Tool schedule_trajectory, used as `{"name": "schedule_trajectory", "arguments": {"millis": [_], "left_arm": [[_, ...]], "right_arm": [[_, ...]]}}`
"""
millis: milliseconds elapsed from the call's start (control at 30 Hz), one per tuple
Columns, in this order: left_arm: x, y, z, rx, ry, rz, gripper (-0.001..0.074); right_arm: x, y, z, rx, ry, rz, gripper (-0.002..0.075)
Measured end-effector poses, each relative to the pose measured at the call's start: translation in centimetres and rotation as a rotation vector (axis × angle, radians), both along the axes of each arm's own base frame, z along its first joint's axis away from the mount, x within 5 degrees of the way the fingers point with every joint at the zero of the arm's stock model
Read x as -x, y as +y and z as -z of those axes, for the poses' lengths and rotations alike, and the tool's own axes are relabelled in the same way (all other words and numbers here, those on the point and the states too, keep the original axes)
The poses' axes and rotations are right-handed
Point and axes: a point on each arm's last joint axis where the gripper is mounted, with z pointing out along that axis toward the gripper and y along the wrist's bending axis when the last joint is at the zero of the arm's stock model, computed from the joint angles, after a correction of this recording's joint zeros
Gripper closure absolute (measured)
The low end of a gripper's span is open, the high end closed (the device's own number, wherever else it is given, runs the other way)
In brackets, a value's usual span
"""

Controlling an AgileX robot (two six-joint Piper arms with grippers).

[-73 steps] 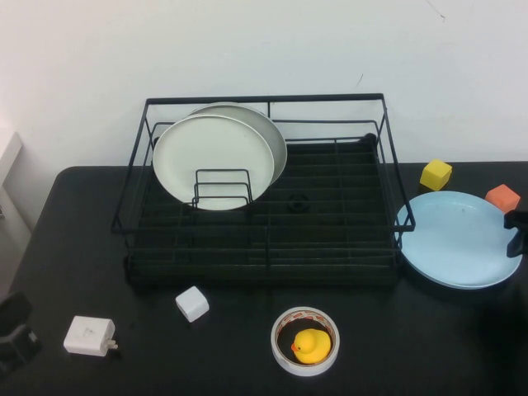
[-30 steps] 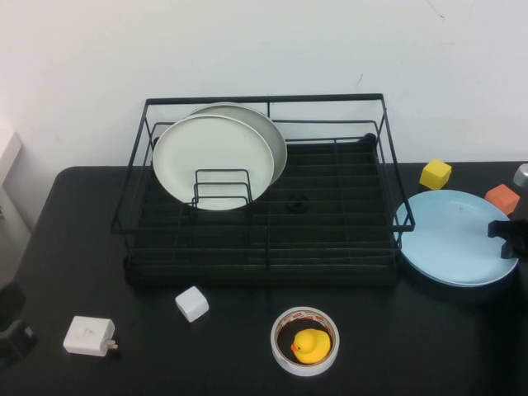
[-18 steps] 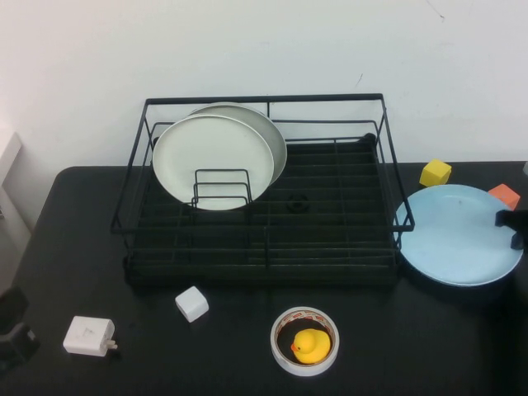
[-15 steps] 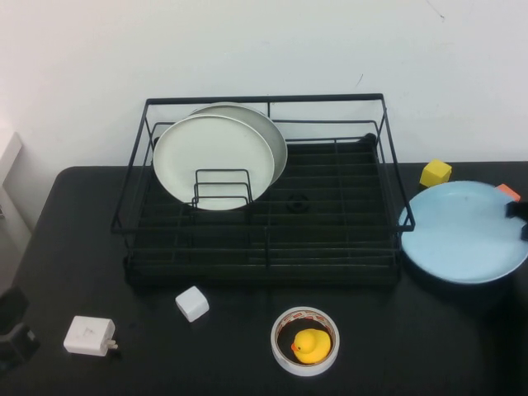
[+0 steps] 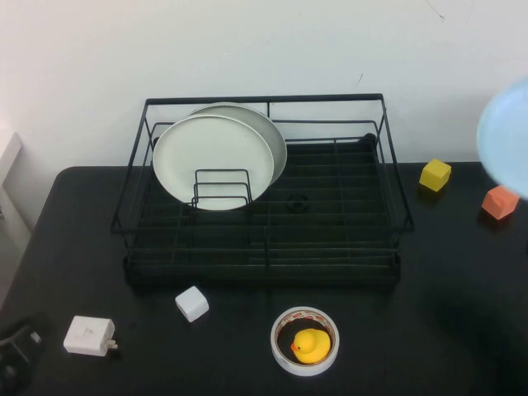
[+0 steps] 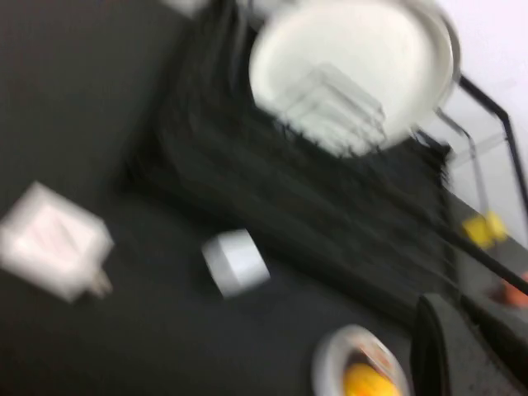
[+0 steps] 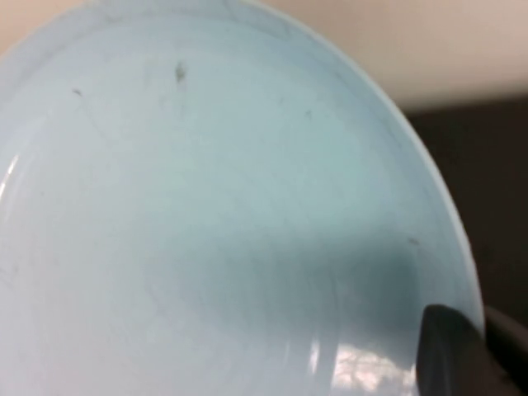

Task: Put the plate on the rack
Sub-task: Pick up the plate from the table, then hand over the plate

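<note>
The light-blue plate [image 5: 506,136] is up in the air at the far right edge of the high view, tilted steeply and only partly in frame, well above the table and to the right of the rack. In the right wrist view the plate [image 7: 214,214] fills nearly the whole picture, its shallow rim curving across the top. The right gripper [image 7: 462,351] shows there only as a dark finger at the plate's rim; its fingers are pressed together on that rim, pinching the plate.

The black wire rack [image 5: 264,194] stands at the middle of the black table [image 5: 445,330]. Inside it, at its left end, 2 pale plates lean upright: a cream-white plate [image 5: 213,161] in front, and a grey-rimmed plate [image 5: 272,132] just behind it, both by the small wire divider [image 5: 223,188].

Right of the rack lie a yellow cube [image 5: 435,174] and an orange cube [image 5: 500,202], apart from each other. In front of the rack sit a small white cube [image 5: 191,304], a white charger [image 5: 89,336] and a roll of tape [image 5: 305,340] with a yellow rubber duck [image 5: 311,345] inside its ring.

The left gripper [image 5: 16,359] rests low at the table's near left corner, its fingers pressed together and holding nothing.
</note>
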Motion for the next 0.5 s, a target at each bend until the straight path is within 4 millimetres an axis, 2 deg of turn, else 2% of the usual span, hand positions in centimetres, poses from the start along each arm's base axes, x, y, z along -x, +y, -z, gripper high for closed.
{"name": "schedule_trajectory", "arguments": {"millis": [133, 267, 400, 500], "left_arm": [[0.5, -1.1, 0.3, 0.184, 0.106, 0.056, 0.0737], [1.0, -2.6, -0.3, 0.298, 0.094, 0.203, 0.0737], [1.3, -3.6, -2.0, 0.445, -0.022, 0.33, 0.0716], [1.5, -4.0, -3.0, 0.432, -0.108, 0.4, 0.0604]], "right_arm": [[2.5, 1.3, -5.4, 0.037, -0.127, -0.058, 0.0715], [5.1, 4.1, -9.6, 0.034, -0.229, -0.211, 0.0715], [7.8, 8.2, -11.9, -0.029, -0.262, -0.462, 0.0715], [9.5, 11.3, -12.3, -0.107, -0.252, -0.641, 0.0715]]}}
